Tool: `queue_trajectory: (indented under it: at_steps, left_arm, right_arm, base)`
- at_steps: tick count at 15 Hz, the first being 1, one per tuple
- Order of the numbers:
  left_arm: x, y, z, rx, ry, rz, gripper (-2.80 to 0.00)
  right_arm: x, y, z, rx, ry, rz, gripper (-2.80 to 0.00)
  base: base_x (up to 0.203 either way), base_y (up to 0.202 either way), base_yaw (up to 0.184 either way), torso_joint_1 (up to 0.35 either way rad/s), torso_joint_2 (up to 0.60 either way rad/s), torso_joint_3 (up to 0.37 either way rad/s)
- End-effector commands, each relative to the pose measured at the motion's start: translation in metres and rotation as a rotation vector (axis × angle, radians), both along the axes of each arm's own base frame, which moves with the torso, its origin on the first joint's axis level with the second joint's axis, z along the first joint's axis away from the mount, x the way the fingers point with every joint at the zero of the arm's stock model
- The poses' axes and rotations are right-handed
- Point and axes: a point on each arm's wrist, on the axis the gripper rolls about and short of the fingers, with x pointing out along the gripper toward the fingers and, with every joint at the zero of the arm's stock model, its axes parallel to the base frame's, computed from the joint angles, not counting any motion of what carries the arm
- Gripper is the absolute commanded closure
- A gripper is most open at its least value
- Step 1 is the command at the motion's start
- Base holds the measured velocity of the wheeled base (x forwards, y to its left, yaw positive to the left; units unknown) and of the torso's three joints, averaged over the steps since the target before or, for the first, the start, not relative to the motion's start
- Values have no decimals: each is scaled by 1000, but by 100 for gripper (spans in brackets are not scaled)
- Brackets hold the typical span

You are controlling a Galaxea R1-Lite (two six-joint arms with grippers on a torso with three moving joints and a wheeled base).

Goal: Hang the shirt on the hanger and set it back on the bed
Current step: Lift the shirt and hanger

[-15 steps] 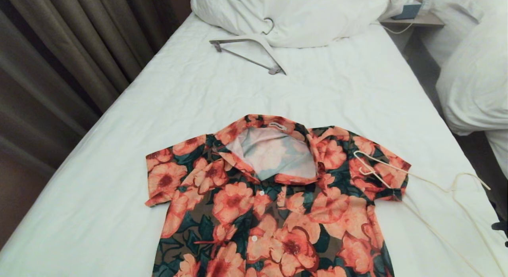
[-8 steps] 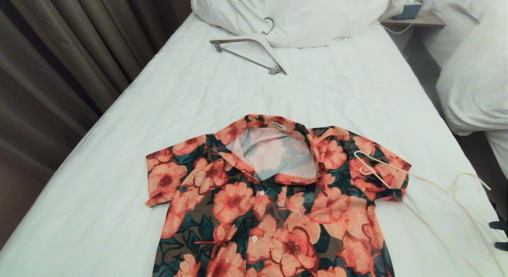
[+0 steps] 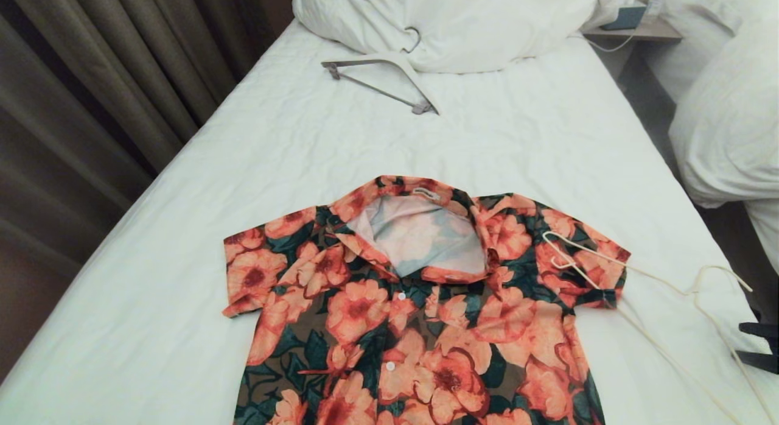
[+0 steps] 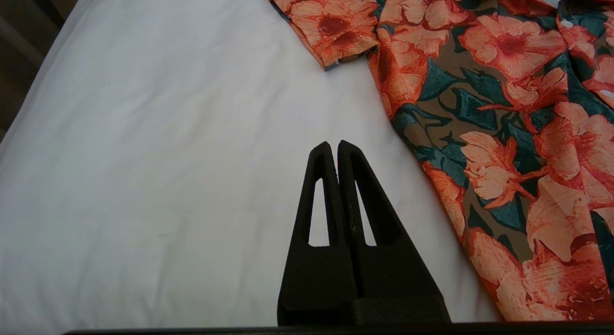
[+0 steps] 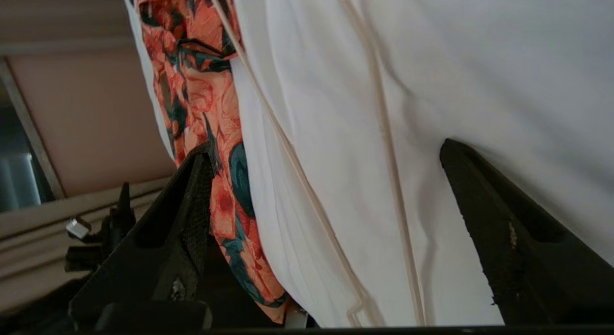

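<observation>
The shirt (image 3: 420, 309) is spread flat on the near part of the bed (image 3: 182, 273), collar toward the head. The hanger (image 3: 645, 291) is laid on the shirt's right shoulder and on the sheet to its right. A second hanger (image 3: 389, 78) is placed farther back, just before the duvet (image 3: 462, 23).

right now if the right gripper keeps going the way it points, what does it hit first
Probably the thin cream-white rod hanger on the white bed sheet: its rods run between the open right gripper's fingers. Depth is unclear.
</observation>
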Motion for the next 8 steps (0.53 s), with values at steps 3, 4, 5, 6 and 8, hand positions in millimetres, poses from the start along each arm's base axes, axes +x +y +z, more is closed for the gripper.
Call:
queue_trajectory:
  at_steps: [3,4,5,6,8]
  left_arm:
    - [0,0,0,0,3,0,0]
    - [0,0,0,0,3,0,0]
    - [0,0,0,0,3,0,0]
    - [0,0,0,0,3,0,0]
    - [0,0,0,0,3,0,0]
  right_arm:
    - [10,13,-9,4,-16,80,-280]
    - [14,17,-12,10,-15,104,-280]
    - [18,21,-13,30,-26,116,-280]
    - [21,25,-14,61,-47,121,-280]
    - [27,30,-15,88,-65,138,-280]
  base:
    - [0,0,0,0,0,0]
    - [0,0,0,0,0,0]
    - [0,0,0,0,0,0]
    - [0,0,0,0,0,0]
    - [0,0,0,0,0,0]
